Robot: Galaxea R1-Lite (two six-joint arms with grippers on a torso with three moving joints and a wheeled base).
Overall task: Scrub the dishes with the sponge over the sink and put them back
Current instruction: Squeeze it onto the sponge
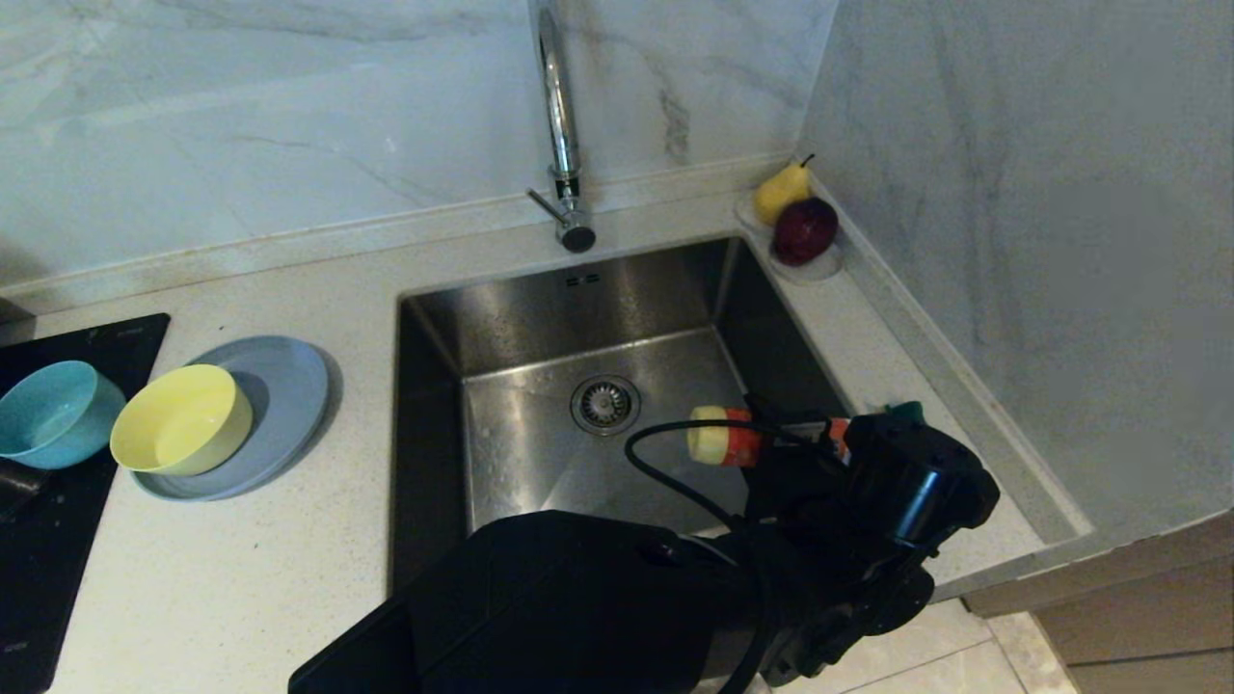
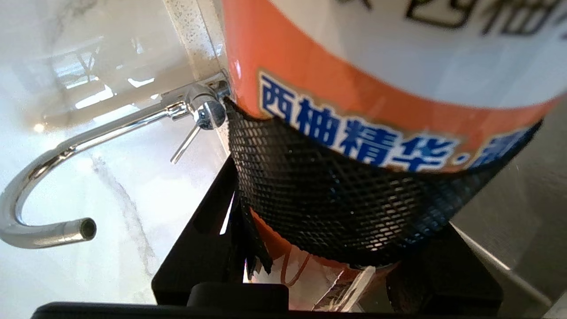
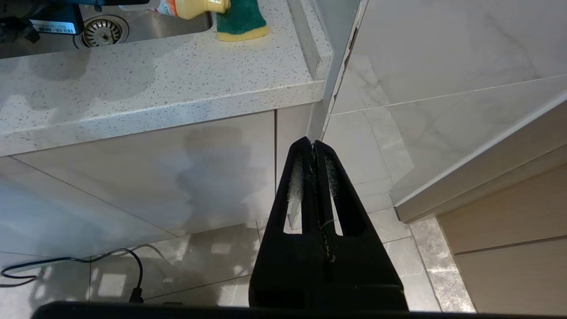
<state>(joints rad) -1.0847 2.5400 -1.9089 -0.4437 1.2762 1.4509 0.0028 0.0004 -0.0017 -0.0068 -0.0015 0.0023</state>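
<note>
- My left hand (image 1: 771, 439) grips an orange-labelled bottle (image 1: 725, 436) lying level over the sink (image 1: 540, 386).
- My right hand (image 3: 313, 150) hangs clenched just beyond the counter's edge, higher than its top.
- Sponge (image 3: 241, 20) sits on the counter beside the sink; yellow bowl (image 1: 181, 419) rests on the plate (image 1: 280, 386), teal bowl (image 1: 53, 413) alongside.

Yellow bowl (image 1: 181, 420) on plate (image 1: 280, 386) (upright)
</note>
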